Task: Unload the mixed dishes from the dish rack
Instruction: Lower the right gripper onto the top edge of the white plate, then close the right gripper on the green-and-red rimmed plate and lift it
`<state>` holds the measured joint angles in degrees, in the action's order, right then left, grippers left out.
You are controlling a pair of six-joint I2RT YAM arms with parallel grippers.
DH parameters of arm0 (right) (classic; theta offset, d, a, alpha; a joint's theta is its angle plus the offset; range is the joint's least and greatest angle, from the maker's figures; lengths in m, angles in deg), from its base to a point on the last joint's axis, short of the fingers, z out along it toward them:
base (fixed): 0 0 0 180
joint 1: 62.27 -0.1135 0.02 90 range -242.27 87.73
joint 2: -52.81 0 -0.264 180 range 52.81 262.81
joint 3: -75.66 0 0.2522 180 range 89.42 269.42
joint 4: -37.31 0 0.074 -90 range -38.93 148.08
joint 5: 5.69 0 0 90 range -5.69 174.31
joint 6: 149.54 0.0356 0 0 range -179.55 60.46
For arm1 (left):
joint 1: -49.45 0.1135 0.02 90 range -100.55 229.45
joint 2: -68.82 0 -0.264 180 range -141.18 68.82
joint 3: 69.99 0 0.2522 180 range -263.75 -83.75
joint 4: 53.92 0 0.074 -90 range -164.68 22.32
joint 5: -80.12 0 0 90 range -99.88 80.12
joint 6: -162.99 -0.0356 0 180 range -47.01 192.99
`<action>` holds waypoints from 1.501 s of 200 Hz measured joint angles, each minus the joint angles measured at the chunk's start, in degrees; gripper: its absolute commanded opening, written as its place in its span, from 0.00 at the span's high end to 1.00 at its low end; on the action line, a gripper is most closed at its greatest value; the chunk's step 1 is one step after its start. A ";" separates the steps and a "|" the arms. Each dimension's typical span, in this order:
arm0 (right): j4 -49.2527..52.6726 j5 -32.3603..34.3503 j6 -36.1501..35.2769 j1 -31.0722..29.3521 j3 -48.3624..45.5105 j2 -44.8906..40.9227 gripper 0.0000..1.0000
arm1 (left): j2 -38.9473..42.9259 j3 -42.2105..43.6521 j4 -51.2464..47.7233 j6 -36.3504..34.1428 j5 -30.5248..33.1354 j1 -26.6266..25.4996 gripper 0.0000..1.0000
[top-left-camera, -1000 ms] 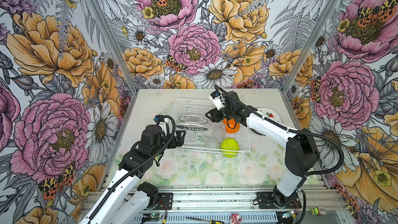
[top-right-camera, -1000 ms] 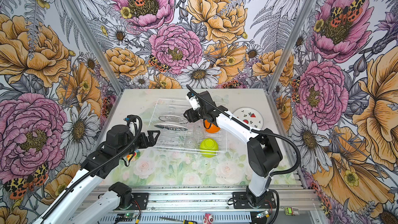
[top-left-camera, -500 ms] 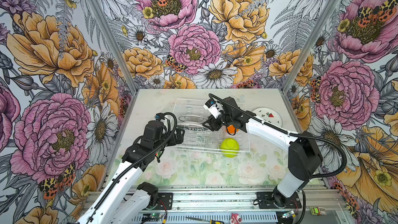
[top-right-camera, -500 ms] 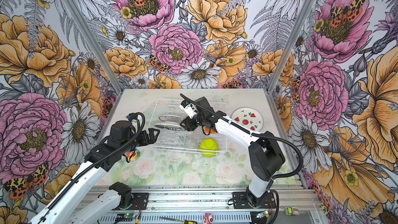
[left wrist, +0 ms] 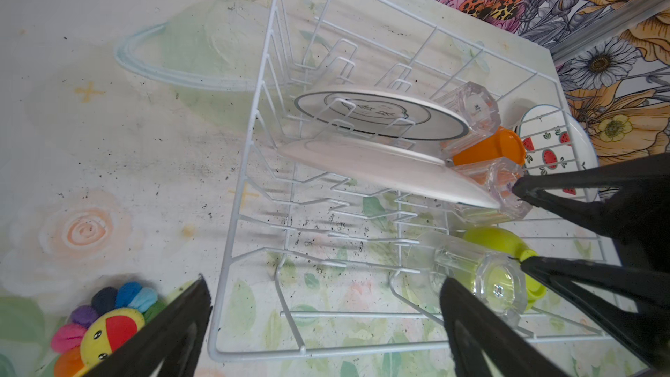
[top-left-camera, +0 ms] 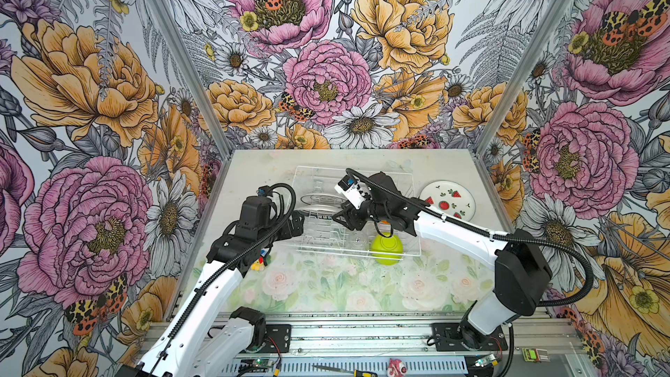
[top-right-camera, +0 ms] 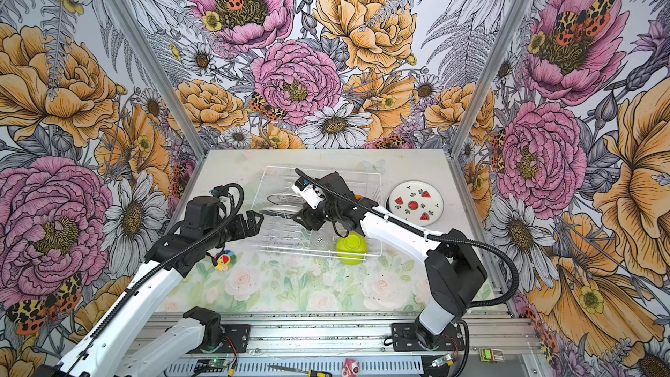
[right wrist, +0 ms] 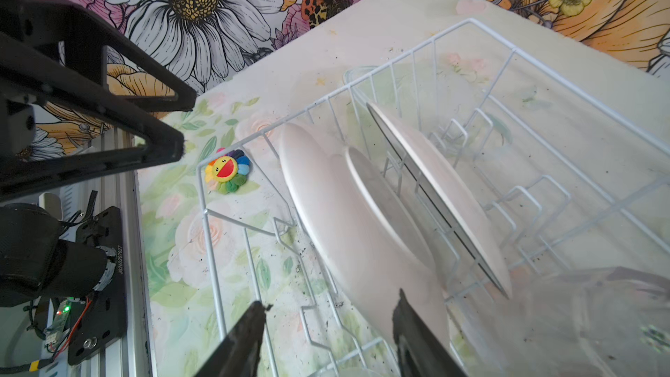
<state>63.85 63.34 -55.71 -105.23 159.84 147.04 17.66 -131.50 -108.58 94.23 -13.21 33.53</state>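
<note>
Right end effector (right wrist: 330,302), half open and empty, hangs just before the nearer plate (right wrist: 337,212) leaning in the rack (right wrist: 328,99); best centre its rim between the jaws before closing. Left end effector (top-right-camera: 255,223) gapes empty

3 plates (left wrist: 377,166): 2 in rack (left wrist: 326,233), 1 outside it. 2 bowls: orange bowl (left wrist: 489,146), green bowl (top-left-camera: 386,248). 3 clear cups (left wrist: 471,106). 1 plush flower (top-right-camera: 224,262).
</note>
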 measured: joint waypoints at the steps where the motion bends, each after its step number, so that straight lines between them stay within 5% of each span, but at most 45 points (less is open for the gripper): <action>1: -0.09 0.15 0.04 -0.09 0.09 0.17 0.44 | -0.09 0.00 -0.04 -0.17 -0.04 0.04 0.01; 120: -1.51 17.27 -2.71 -5.57 2.93 5.46 0.58 | -1.07 0.55 -1.31 -3.78 -1.40 0.81 0.01; 142: -1.51 21.20 -4.92 -6.69 3.30 6.03 0.67 | -1.07 0.61 -1.29 -3.82 -1.42 1.25 0.01; 163: -2.12 25.68 -7.91 -7.26 4.46 6.64 0.85 | -1.07 0.61 -1.27 -3.87 -1.42 2.25 0.01; 199: -1.46 29.55 -11.28 -7.26 5.05 7.17 0.97 | -1.07 0.76 -1.27 -3.87 -1.49 2.82 0.02; 300: -2.40 32.13 -13.64 -8.17 2.91 5.33 1.00 | 0.02 1.42 -1.29 -3.85 -1.68 2.99 0.01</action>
<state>61.45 95.47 -69.35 -113.41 162.74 152.38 17.69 -130.08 -109.87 90.38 -14.89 36.52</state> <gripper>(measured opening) 0.096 0.986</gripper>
